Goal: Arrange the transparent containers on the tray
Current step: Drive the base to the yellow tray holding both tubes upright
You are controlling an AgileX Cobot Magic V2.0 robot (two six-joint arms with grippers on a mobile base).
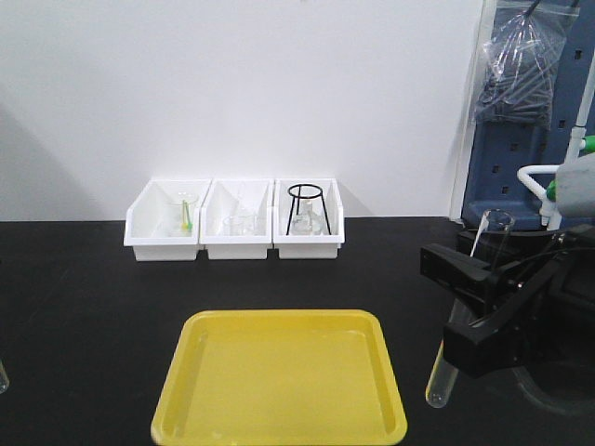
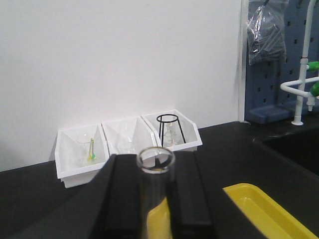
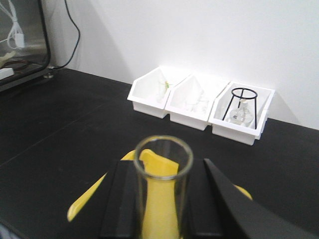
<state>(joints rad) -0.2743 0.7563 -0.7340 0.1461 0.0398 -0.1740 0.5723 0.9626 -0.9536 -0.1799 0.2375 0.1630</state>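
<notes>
Black table [image 1: 93, 307] runs wide under a white wall [image 1: 279, 93]. On my right gripper [image 1: 465, 311] the two black fingers [image 3: 119, 199] are squeezed onto the first test tube [image 1: 439, 376], gripping it near its middle. It stands almost upright, a little tilted, with its mouth up and its round end down. It is just to the right of the yellow tray [image 1: 279, 321]. My left gripper [image 2: 155, 214] pinches the second test tube [image 2: 155, 184] between its fingers too, open mouth facing the wrist camera. I cannot tell how that one leans. Three white bins [image 1: 237, 223] sit in a row by the wall, well apart from the tray, with a black wire stand [image 1: 307, 200] in the right one
</notes>
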